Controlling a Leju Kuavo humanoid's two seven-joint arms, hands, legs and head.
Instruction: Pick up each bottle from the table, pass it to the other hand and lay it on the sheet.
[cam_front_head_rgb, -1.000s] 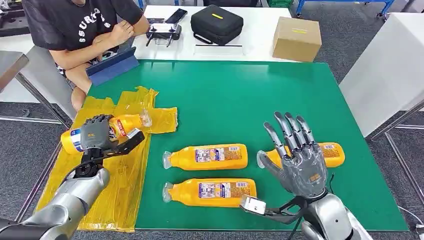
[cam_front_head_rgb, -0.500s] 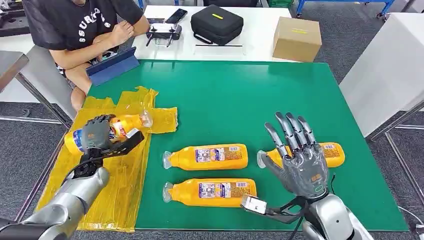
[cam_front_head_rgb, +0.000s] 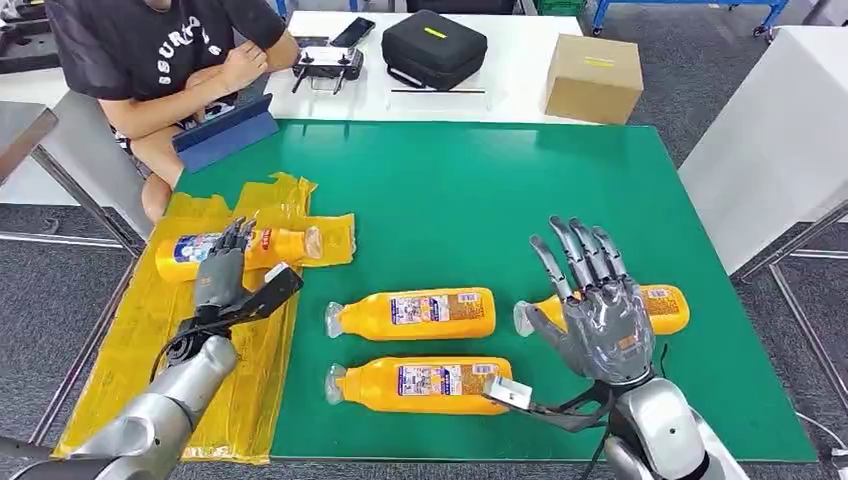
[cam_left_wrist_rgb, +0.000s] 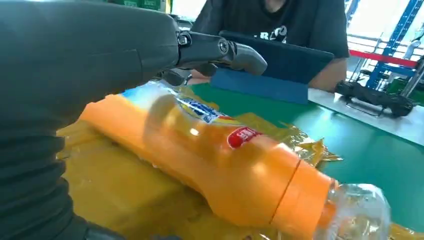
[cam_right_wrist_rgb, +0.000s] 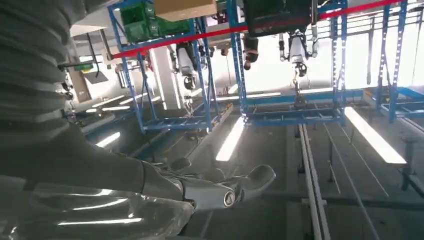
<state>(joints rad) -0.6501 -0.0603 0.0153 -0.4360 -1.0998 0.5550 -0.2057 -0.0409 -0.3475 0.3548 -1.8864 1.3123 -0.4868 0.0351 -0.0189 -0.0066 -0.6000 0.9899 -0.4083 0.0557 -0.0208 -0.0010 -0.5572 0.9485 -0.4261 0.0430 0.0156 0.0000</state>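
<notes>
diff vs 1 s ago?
The left hand let go of the orange plastic bottle, which now lies on the crinkled yellow sheet, farther from the robot; its fingers are opened. The right hand and three orange bottles on the green table stayed put.

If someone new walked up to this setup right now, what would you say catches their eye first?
Probably the orange bottles: three lie on the green table, and a fourth bottle lies on the yellow sheet at the table's left end. Next, the robot's hands: the left hand is open beside that bottle, and the right hand is raised, fingers spread, over the rightmost bottle. A seated person faces the robot.
</notes>
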